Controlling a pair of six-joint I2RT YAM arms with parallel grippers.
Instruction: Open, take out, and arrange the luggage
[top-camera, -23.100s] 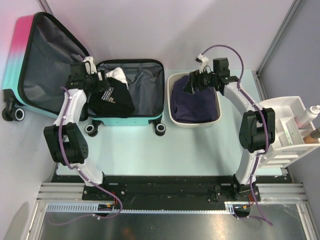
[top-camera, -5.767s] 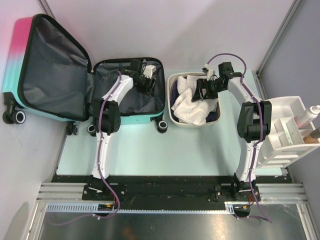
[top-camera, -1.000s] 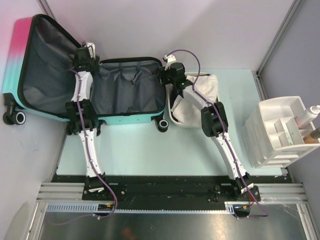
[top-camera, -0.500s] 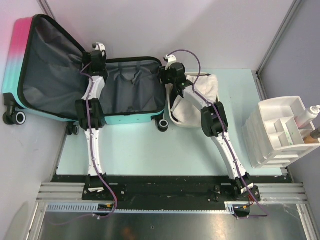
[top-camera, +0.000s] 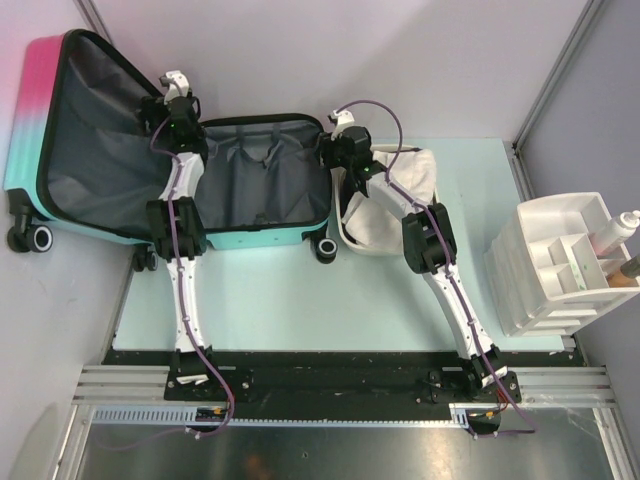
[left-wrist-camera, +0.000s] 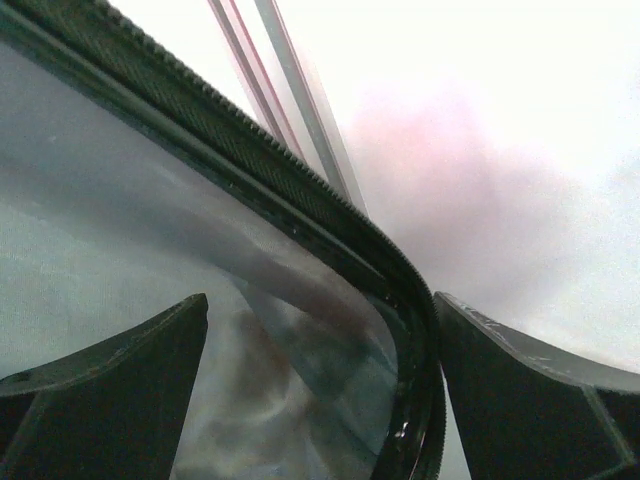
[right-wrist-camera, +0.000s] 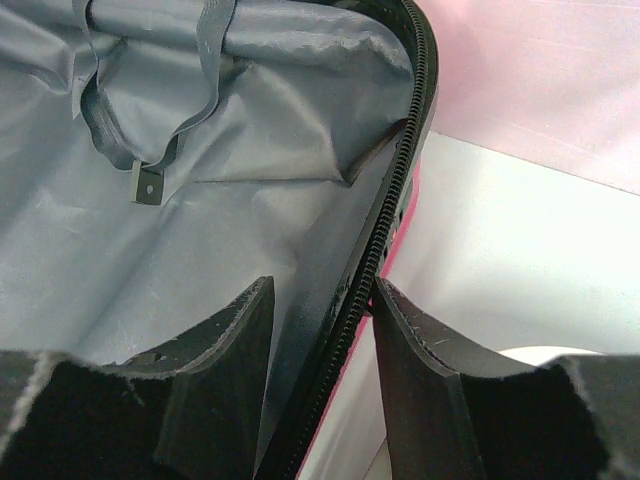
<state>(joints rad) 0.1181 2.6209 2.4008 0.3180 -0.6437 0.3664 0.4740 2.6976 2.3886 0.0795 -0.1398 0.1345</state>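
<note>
Your pink-to-teal hard-shell suitcase (top-camera: 255, 190) lies open at the far left of the pale teal tabletop (top-camera: 350, 300). Its base sits flat with the grey fabric lining and a loose strap showing, and its lid (top-camera: 90, 140) is tilted up on the left. Your right tool (right-wrist-camera: 320, 290) is clamped on the base's black zipper rim at the far right corner. Your left tool (left-wrist-camera: 320, 300) has its fingers spread wide, with the lid's zipper edge between them. A white oval plastic tub (top-camera: 390, 248) holding white cloth sits just right of the suitcase. A white compartment organiser (top-camera: 560, 265) stands well apart, at the right edge.
</note>
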